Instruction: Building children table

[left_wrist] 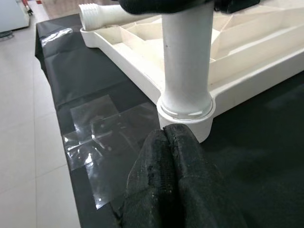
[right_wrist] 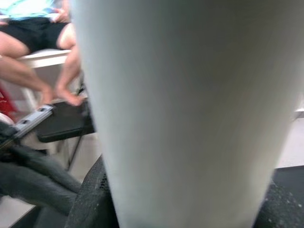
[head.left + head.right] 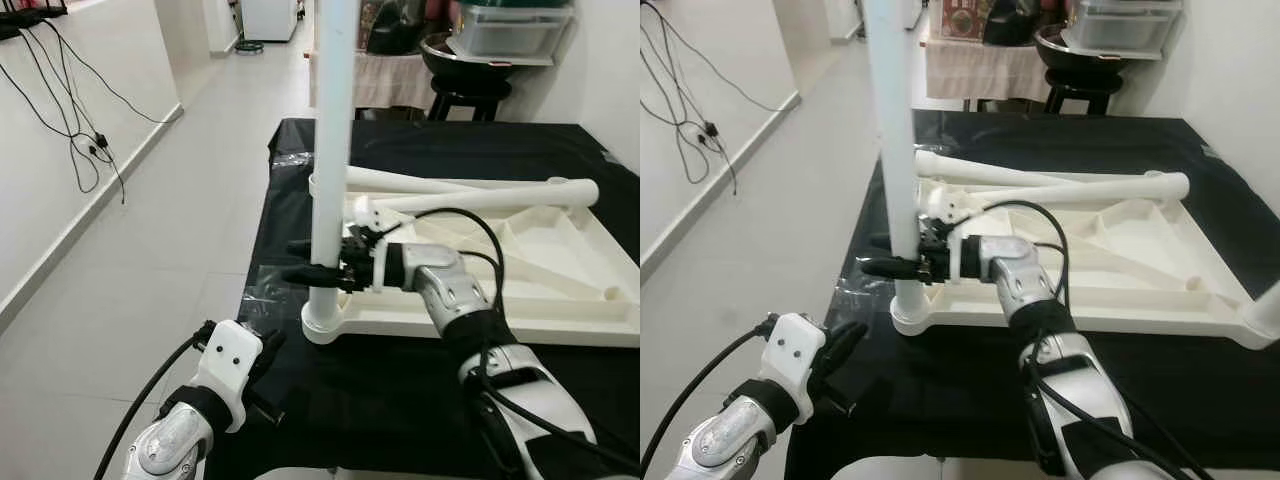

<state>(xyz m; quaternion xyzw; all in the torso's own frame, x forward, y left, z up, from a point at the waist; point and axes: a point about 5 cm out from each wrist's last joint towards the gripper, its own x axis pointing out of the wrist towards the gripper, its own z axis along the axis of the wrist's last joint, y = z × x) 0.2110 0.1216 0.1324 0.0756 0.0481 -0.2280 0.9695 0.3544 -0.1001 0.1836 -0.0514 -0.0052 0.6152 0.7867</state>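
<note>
**Left eye view: leg gripped at the tabletop's corner**

Right gripper is clamped on the upright white leg, standing in the upturned tabletop's near-left corner socket. Left gripper, fingers together, hovers at the black-covered table's near-left edge.

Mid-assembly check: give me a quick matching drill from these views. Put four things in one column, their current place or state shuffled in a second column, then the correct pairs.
Things:
1. upright table leg
2. right gripper
3. left gripper
4. two loose legs

States:
A. lying across the upturned white tabletop
B. fingers shut, empty, near the table's corner
C. standing in the tabletop's corner socket
D. clamped on the upright leg, low down

Pairs: 1-C, 2-D, 3-B, 4-A
</note>
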